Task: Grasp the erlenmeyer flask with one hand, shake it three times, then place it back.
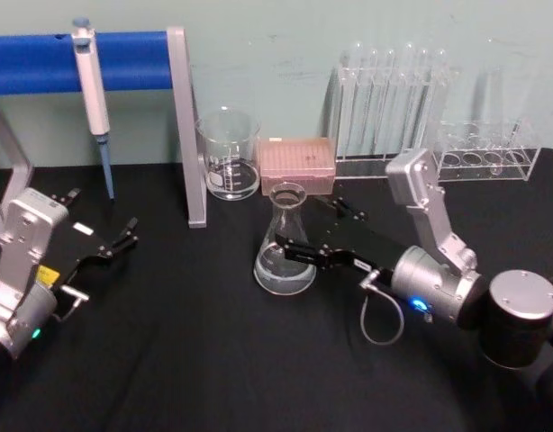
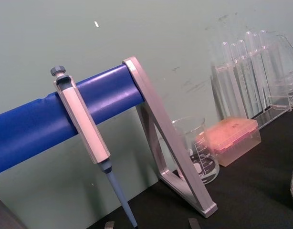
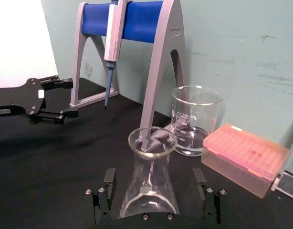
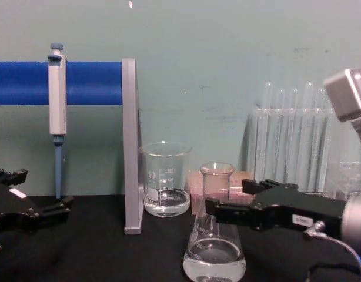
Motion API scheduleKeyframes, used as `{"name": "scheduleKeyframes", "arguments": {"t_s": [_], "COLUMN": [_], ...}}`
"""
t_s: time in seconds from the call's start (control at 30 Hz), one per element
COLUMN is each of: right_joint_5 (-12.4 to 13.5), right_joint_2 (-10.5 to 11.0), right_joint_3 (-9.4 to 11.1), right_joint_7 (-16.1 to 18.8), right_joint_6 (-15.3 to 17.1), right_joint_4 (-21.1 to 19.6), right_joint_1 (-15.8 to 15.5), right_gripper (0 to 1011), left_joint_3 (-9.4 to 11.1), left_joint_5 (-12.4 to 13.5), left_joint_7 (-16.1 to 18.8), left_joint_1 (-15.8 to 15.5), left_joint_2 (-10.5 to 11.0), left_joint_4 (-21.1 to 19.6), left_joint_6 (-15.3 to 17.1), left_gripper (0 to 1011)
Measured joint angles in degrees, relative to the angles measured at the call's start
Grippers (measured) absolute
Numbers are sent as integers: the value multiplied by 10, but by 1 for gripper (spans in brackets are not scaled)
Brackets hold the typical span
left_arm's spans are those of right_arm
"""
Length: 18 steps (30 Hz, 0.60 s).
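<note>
The right gripper (image 1: 293,252) is spread open around the erlenmeyer flask (image 1: 285,243), a jaw on each side of its lower neck, neither visibly touching the glass. The flask stands upright on the black surface (image 1: 186,360), just in front of the beaker (image 1: 229,154) and pink tip box (image 1: 298,165). The left gripper (image 1: 119,241) rests open near the pipette stand (image 1: 182,126).

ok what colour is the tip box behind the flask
Pink, under a clear lid: the tip box shows best in the right wrist view, behind the erlenmeyer flask.

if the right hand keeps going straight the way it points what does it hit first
The flask. It already stands between the open fingers of the right hand, so going on would bring the palm against its glass. Contact cannot be told yet.
</note>
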Motion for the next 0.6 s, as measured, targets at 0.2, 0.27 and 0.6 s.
{"name": "scheduleKeyframes", "arguments": {"t_s": [0.2, 0.27, 0.6], "right_joint_5": [13, 19, 42], "right_joint_2": [27, 37, 76], "right_joint_3": [8, 11, 19], "right_joint_7": [9, 13, 26], "right_joint_6": [7, 10, 16], "right_joint_4": [-37, -50, -92], "right_joint_1": [-23, -30, -53], "right_gripper": [1003, 1003, 1003], "left_joint_3": [0, 0, 0], "left_joint_5": [0, 0, 0], "left_joint_7": [0, 0, 0], "left_joint_1": [0, 0, 0], "left_joint_2": [0, 0, 0], "left_joint_4": [0, 0, 0], "left_joint_6": [0, 0, 0], "left_gripper": [1001, 1001, 1001]}}
